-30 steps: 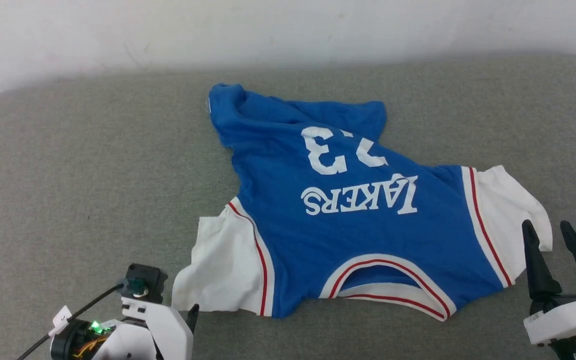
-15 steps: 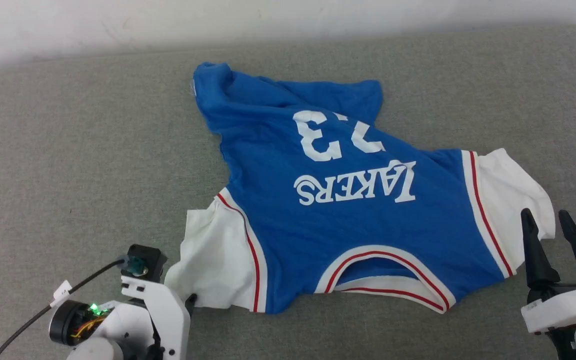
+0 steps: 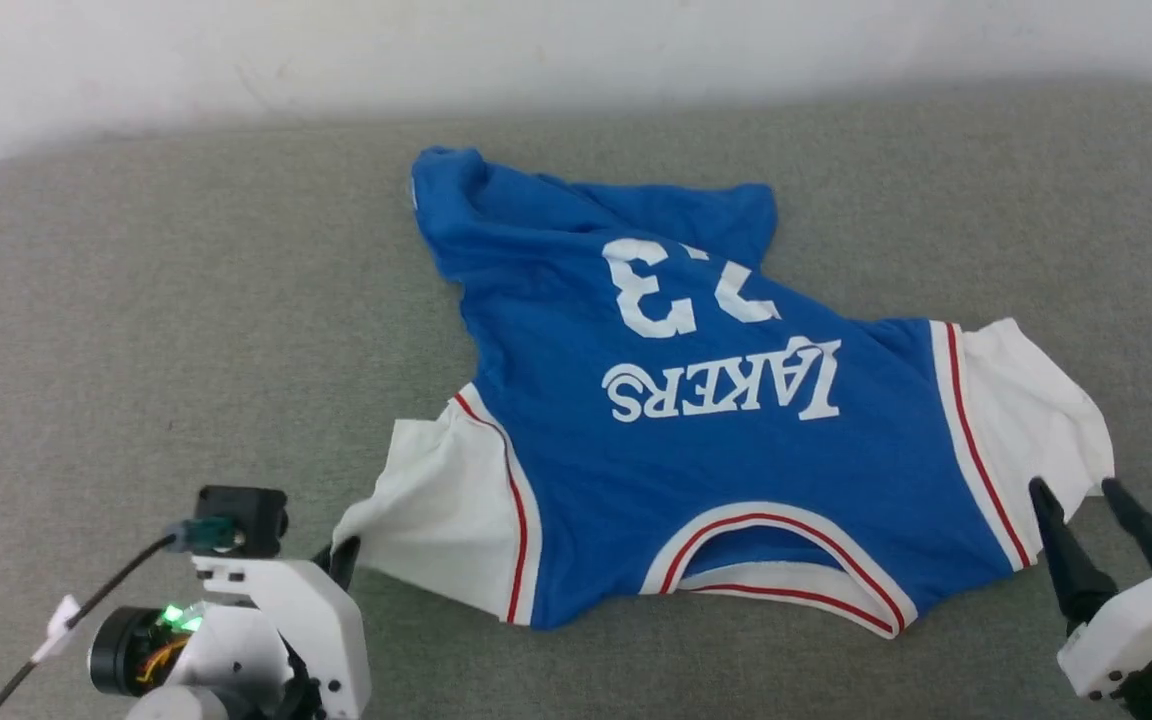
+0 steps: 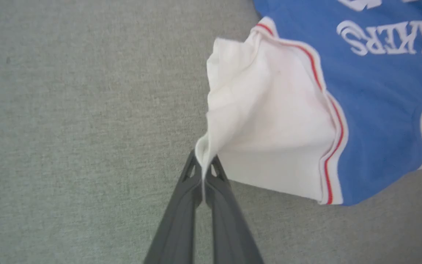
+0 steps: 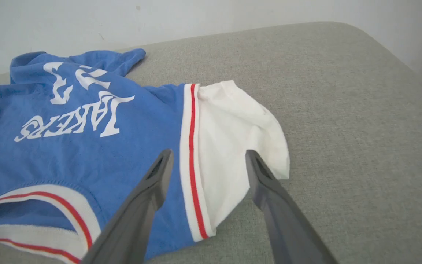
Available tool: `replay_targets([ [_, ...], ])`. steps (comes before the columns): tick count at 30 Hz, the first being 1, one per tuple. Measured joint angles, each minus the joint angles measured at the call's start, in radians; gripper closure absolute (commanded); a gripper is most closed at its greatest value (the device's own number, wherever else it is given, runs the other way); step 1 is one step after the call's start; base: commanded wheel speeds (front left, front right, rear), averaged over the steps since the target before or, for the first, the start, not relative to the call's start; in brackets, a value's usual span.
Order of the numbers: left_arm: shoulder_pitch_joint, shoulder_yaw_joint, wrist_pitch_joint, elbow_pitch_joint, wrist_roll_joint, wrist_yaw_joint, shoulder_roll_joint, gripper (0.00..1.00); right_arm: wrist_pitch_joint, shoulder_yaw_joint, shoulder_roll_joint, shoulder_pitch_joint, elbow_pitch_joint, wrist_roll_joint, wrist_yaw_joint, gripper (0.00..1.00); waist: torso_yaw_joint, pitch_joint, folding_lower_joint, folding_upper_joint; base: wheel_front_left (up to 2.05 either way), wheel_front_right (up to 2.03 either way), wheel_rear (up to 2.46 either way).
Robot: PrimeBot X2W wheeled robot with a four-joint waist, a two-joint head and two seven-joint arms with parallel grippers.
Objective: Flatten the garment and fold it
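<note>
The garment (image 3: pixel 696 440) is a royal-blue jersey T-shirt with white sleeves and an upside-down white "LAKERS 23" print, lying rumpled on the grey cushion, collar toward me. My left gripper (image 3: pixel 344 556) is shut on the corner of the garment's white left sleeve (image 4: pixel 266 132); in the left wrist view its fingertips (image 4: pixel 203 172) pinch a fold of the cloth. My right gripper (image 3: pixel 1076 492) stands open just below the white right sleeve (image 3: pixel 1026 410). In the right wrist view its fingers (image 5: pixel 159 172) straddle that sleeve's near edge (image 5: pixel 233 146) with a gap above the cloth.
The grey cushion (image 3: pixel 156 330) spreads wide on all sides of the garment. A white wall (image 3: pixel 576 50) runs along its far edge. The cushion's rounded right corner (image 5: pixel 390 58) drops off at the far right.
My left gripper has shut on the white sleeve's corner. The right gripper stays open and sits slightly lower. The head camera has shifted.
</note>
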Motion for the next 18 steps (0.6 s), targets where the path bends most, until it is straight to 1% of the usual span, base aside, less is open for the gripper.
replay_targets([
  [2,0.012,0.017,-0.027,-0.047,-0.008,0.006,-0.003,1.00,0.086,-0.003,-0.016,0.005,-0.003,0.015,0.000,0.00,0.008,-0.009,0.0000,0.0000,0.00,0.00,0.00],
  [5,0.028,0.032,-0.027,-0.097,-0.006,0.017,0.010,1.00,0.232,-0.021,-0.058,0.012,-0.002,0.021,0.000,0.00,0.026,-0.015,0.0000,0.0000,0.00,0.00,0.00],
  [8,0.042,0.050,-0.026,-0.143,-0.003,0.041,0.020,1.00,0.365,-0.066,-0.066,0.002,-0.007,0.022,0.000,0.00,0.041,-0.017,-0.0001,0.0000,0.00,0.00,0.00],
  [10,0.048,0.067,-0.027,-0.171,-0.001,0.059,0.025,1.00,0.433,-0.099,-0.065,-0.022,-0.014,0.008,0.000,0.00,0.049,-0.015,-0.0001,0.0000,0.00,0.00,0.00],
  [12,0.055,0.074,-0.026,-0.192,0.004,0.068,0.029,1.00,0.501,-0.125,-0.066,-0.052,-0.018,-0.011,0.000,0.00,0.058,-0.011,0.0000,0.0000,0.00,0.00,0.00],
  [14,0.056,0.073,-0.026,-0.206,0.008,0.068,0.031,1.00,0.561,-0.143,-0.067,-0.074,-0.016,-0.023,0.000,0.00,0.068,-0.005,0.0000,0.0000,0.00,0.00,0.00],
  [18,0.056,0.065,-0.026,-0.226,0.014,0.068,0.031,1.00,0.633,-0.162,-0.075,-0.113,-0.001,-0.058,0.000,0.00,0.083,0.011,0.0000,0.0000,0.00,0.00,0.00],
])
